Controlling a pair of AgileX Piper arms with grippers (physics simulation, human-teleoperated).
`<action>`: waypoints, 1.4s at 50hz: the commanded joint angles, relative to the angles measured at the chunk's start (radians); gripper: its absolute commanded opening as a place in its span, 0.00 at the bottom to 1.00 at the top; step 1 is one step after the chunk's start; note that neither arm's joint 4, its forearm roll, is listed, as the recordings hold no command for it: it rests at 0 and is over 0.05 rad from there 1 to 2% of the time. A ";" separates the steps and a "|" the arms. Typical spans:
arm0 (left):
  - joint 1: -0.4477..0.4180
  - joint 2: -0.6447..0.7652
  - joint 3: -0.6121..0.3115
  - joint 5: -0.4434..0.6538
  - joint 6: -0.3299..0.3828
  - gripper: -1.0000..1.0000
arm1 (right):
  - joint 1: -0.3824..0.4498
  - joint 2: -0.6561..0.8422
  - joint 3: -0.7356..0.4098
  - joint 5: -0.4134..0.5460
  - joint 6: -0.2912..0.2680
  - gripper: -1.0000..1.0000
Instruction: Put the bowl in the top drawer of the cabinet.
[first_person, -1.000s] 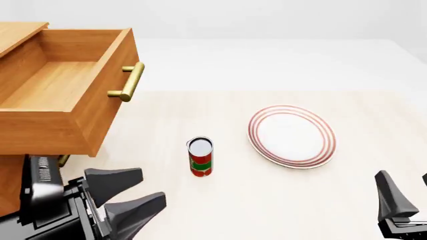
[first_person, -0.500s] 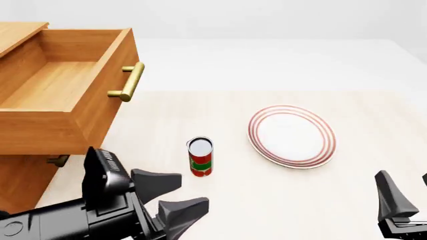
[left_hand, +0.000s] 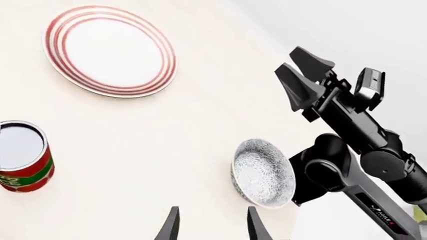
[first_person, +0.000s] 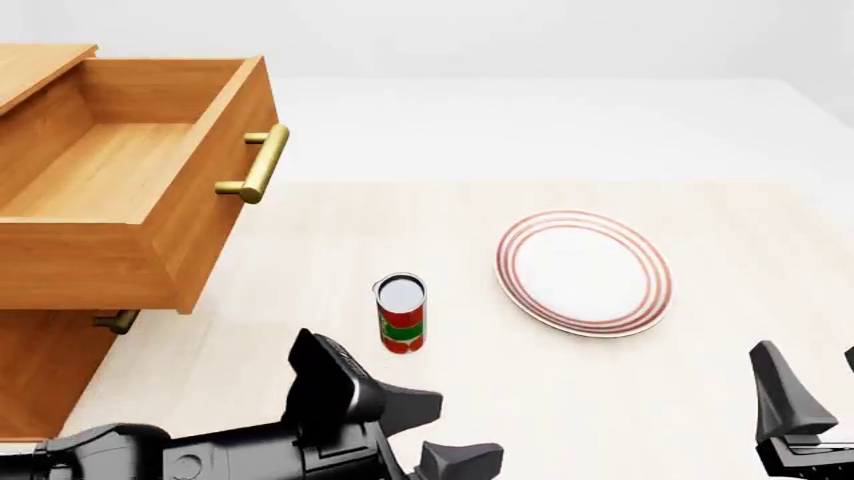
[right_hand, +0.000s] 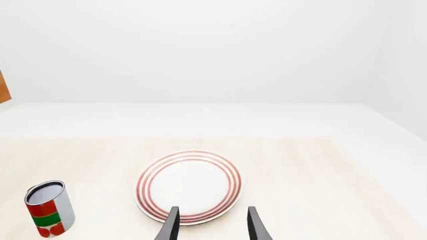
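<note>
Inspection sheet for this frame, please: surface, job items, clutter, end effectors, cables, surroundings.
Surface: plain white table.
Job's things: bowl upright on the table near the right arm's base, ungrasped; top drawer pulled open, nothing inside; cabinet at left.
Clutter: can upright; plate flat.
End effectors: left end effector open, aimed toward the bowl; right end effector open, facing the plate.
Cables: nothing seen.
Surroundings: plain white backdrop.

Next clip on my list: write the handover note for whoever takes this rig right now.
Left claw: open, empty, pointed toward the bowl.
Right claw: open, empty, facing the red-ringed plate.
Bowl: on the table near the right arm's base, outside the front view.
Top drawer of the cabinet: pulled open, nothing inside.
Can stands beside the plate.
Done: drawer open. Left: grasp bowl, place it in the drawer.
</note>
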 joint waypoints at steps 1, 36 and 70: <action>-0.032 0.105 0.004 -0.078 -0.034 1.00 | 0.000 0.000 0.000 0.000 0.000 1.00; -0.090 0.339 -0.071 -0.149 -0.102 1.00 | 0.000 0.000 0.000 0.000 0.000 1.00; -0.099 0.472 -0.187 -0.145 -0.151 1.00 | 0.000 0.000 0.000 0.000 0.000 1.00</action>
